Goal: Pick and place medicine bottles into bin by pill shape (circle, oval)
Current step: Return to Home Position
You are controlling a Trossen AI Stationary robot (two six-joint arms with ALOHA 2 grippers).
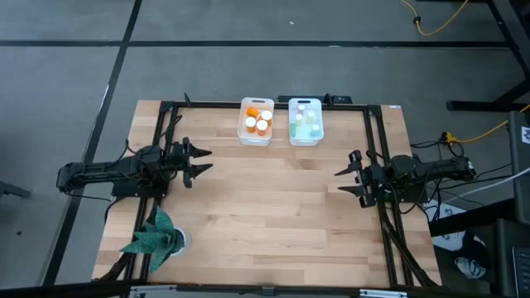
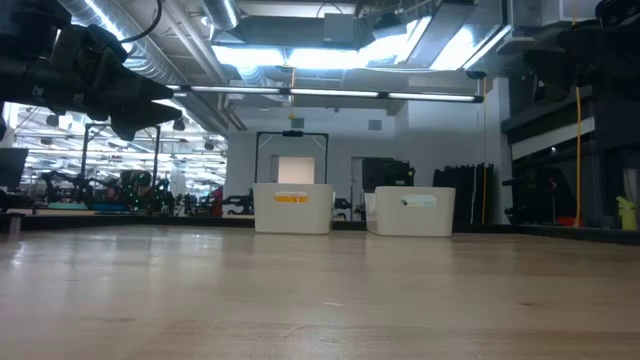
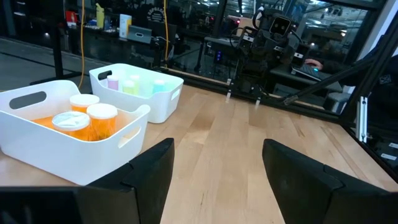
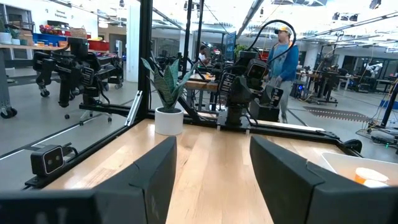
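Observation:
Two white bins stand at the table's far middle. The left bin [image 1: 257, 121] holds orange bottles with white caps [image 3: 87, 119]. The right bin [image 1: 305, 121] holds small pale green and clear bottles [image 3: 134, 85]. My left gripper [image 1: 201, 161] is open and empty at the table's left side, fingers pointing toward the right. My right gripper [image 1: 346, 181] is open and empty at the table's right side, fingers pointing toward the left.
A potted plant [image 1: 157, 236] stands at the table's near left corner. A black frame [image 1: 374, 149] runs along the table's sides and far edge. Bare wood [image 1: 273, 199] lies between the two grippers. People stand in the room beyond [image 4: 284, 53].

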